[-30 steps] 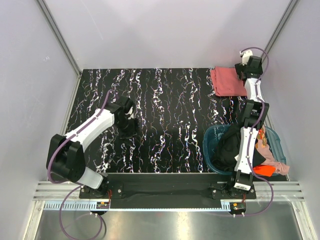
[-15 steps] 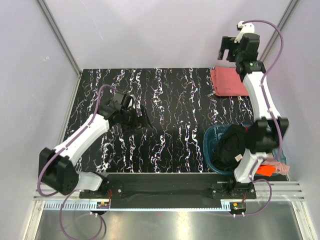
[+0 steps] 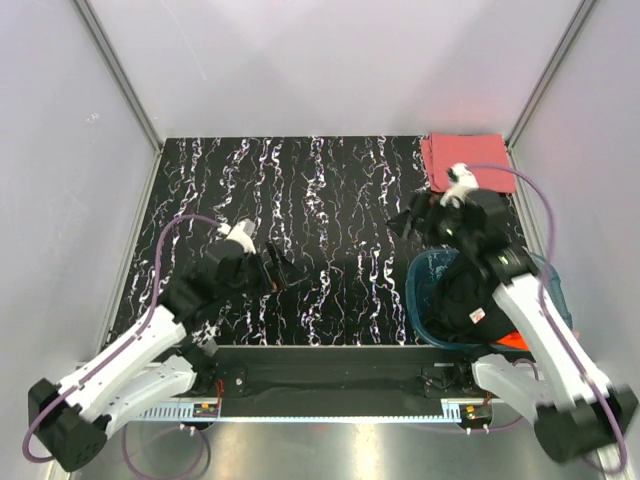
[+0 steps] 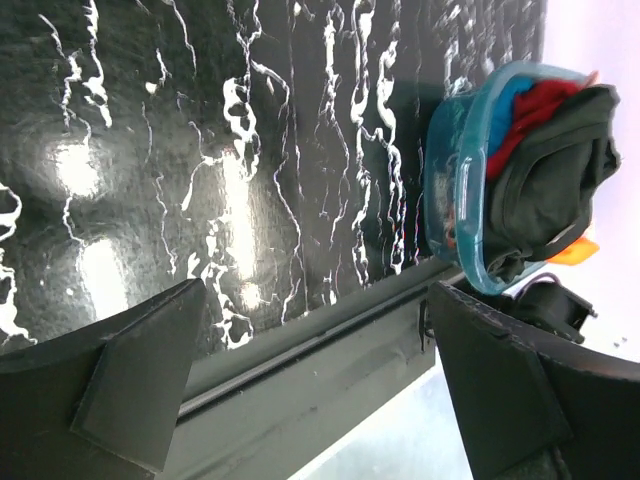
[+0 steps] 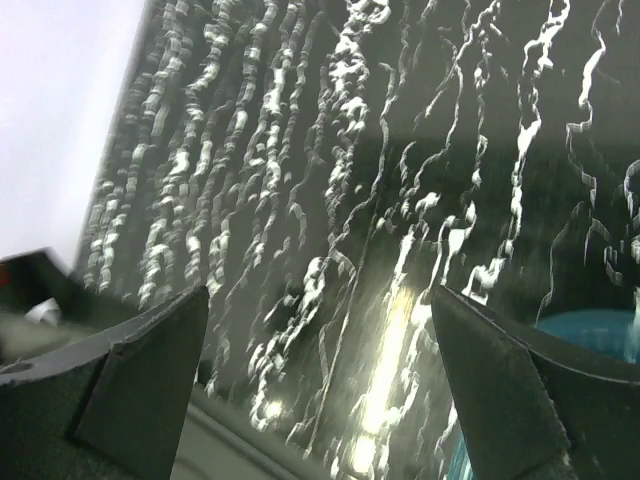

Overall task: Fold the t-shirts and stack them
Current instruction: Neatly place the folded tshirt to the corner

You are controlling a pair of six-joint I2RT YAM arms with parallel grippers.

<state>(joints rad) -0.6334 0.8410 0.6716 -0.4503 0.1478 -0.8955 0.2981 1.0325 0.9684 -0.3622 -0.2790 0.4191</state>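
Top external: left end effector (image 3: 282,270) and right end effector (image 3: 403,222) open, empty, probably to take black shirt (image 3: 460,295) beside right.

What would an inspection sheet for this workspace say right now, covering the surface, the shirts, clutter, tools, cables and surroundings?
Surface: black table with white marbling.
Job's things: salmon-red t-shirt lies folded at the far right corner; black t-shirt is heaped in the teal basket; an orange t-shirt peeks out at the basket's near edge.
Clutter: nothing seen.
Tools: left tool open, holding nothing, over the table's left half; right tool open, holding nothing, over the table beside the basket.
Cables: a purple cable loops along each arm.
Surroundings: pale walls, metal frame posts at the corners.
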